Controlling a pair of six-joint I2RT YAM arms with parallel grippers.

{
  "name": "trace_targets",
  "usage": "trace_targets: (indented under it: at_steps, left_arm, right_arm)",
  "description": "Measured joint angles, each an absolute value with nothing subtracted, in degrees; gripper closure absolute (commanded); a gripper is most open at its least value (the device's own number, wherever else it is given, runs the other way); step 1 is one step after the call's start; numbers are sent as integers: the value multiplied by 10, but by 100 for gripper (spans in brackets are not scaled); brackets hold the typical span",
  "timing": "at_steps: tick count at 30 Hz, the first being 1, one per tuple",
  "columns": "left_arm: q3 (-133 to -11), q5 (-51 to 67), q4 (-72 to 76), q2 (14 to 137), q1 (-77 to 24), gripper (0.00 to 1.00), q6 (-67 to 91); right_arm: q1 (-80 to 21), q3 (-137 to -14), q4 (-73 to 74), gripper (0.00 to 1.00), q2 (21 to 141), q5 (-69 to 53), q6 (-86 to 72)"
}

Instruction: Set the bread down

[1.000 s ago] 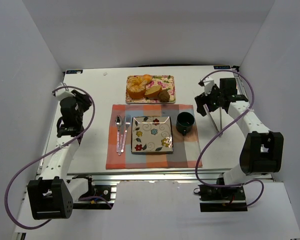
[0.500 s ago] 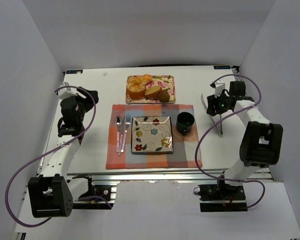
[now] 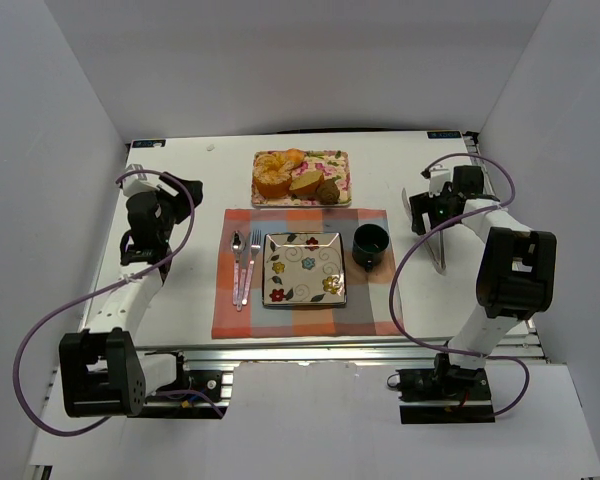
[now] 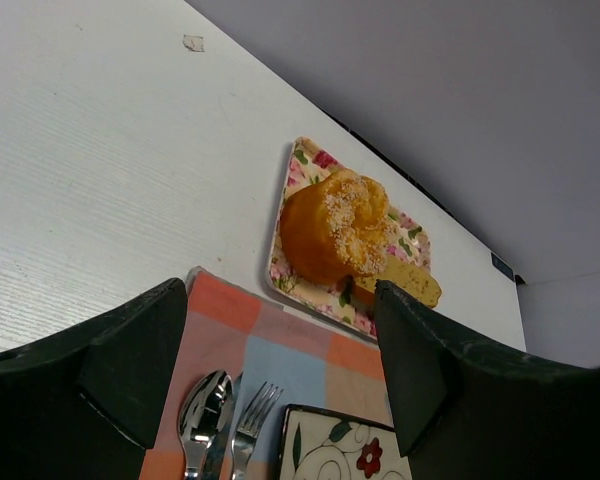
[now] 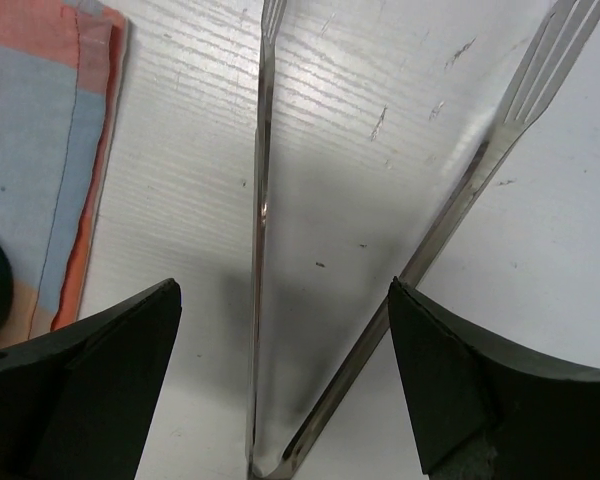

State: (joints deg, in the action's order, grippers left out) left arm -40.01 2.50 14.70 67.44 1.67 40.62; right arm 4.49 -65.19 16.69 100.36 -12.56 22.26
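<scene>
The left gripper (image 4: 280,372), fingers spread on nothing, has turned slightly toward the tray (image 3: 338,160), where the bread (image 3: 305,182) lies untouched between one orange pastry (image 3: 274,172) and one muffin (image 3: 328,191); the placemat (image 3: 310,318) bears one spoon (image 3: 236,262), one fork (image 3: 251,262), one plate (image 3: 270,295), one mug (image 3: 370,244); the right gripper (image 5: 285,380) has swung low over the single tongs (image 5: 263,200), fingers spread astride them, so grasping them looks next.

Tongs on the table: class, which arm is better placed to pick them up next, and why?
Right. The right end effector is open directly over the tongs, with both tong arms within its gap. The left end effector, also open, is across the placemat, facing the tray.
</scene>
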Motion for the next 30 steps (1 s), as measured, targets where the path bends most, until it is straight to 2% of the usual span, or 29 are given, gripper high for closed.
trace_targets:
  at_steps: [4,7,8,10,13,15,17,18,19,21,22,23,24,25,26,27,28,30]
  left_arm:
    - [-400,25,151,678,17,15,410]
    - [-400,25,151,682,17,15,410]
    - [-400,25,151,684,17,16,410]
    - [-400,24,150,687,17,17,410]
    - [-401,24,147,696,17,21,410]
    - [-402,24,143,701,17,31,410]
    - [-403,24,140,703,17,46,411]
    - [-403,25,140,705,17,66,413]
    - [-405,28,142,707,17,73,416]
    - [-410,39,147,716,17,77,422]
    - [-413,49,154,722,17,76,427]
    - [-415,58,160,728,17,74,431]
    - [-416,70,169,735,17,67,439]
    - [-416,83,183,741,17,51,450]
    - [-416,96,195,747,17,46,457]
    - [-416,114,209,754,17,42,473]
    - [-416,130,227,761,16,32,488]
    - [-417,163,264,774,13,27,513]
  right_arm:
    - [45,-652,161,15,1002,-134,227]
    - [45,-653,165,23,1004,-156,233]
    - [45,-658,170,30,1008,-163,235]
    - [44,-673,172,35,1027,-173,238]
    - [43,-696,170,38,1065,-177,238]
    - [39,-697,168,40,1082,-177,238]
    - [36,-697,168,43,1096,-174,240]
    - [34,-699,165,44,1097,-172,242]
    - [32,-700,164,49,1097,-171,242]
    - [29,-701,163,57,1100,-168,244]
    - [28,-701,161,67,1100,-165,244]
    - [27,-701,160,72,1101,-164,248]
    - [26,-701,160,79,1101,-163,248]
    - [25,-701,161,93,1101,-162,249]
    - [25,-701,161,99,1101,-162,251]
    - [25,-701,163,100,1101,-163,252]
    - [25,-701,164,100,1101,-163,250]
    - [25,-706,169,100,1101,-165,254]
